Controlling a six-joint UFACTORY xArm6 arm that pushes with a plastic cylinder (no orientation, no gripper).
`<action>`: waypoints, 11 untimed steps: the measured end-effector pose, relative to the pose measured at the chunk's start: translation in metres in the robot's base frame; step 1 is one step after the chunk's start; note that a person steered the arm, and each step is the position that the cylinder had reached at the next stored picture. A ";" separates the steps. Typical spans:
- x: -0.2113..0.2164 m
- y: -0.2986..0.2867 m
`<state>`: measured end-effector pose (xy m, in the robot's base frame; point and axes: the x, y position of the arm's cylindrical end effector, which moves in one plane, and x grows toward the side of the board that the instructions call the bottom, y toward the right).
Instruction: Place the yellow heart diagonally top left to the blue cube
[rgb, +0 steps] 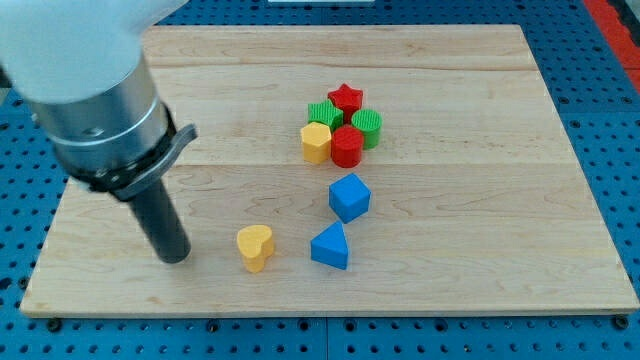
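Observation:
The yellow heart (255, 246) lies near the view's bottom, left of centre on the wooden board (450, 230). The blue cube (349, 196) sits up and to its right, about a hundred pixels away. My tip (174, 257) rests on the board to the left of the yellow heart, with a gap between them. The rod leans up toward the view's upper left into the big grey arm body.
A blue triangular block (331, 247) lies just below the blue cube, right of the heart. A tight cluster sits above: a red star (345, 98), a green block (322, 112), a green cylinder (368, 127), a red cylinder (347, 146) and a yellow block (316, 142).

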<state>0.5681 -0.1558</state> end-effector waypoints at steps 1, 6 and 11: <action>0.022 0.001; 0.018 0.082; 0.016 0.106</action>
<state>0.5845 -0.0499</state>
